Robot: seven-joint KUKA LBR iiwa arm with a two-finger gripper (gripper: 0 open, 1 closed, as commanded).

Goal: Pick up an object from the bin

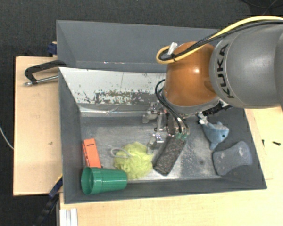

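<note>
A dark grey flat block (pixel 169 155) was seen on the floor of the bin (pixel 104 131), just under the gripper (pixel 169 134) and beside a yellow fluffy ball (pixel 134 159). The gripper was pointed down; whether it was open or closed could not be told.

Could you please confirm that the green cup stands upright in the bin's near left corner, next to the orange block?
Not quite. The green cup is lying on its side, not standing upright. The camera view shows this. The rest is right: it is in the near left corner of the bin, next to the orange block.
</note>
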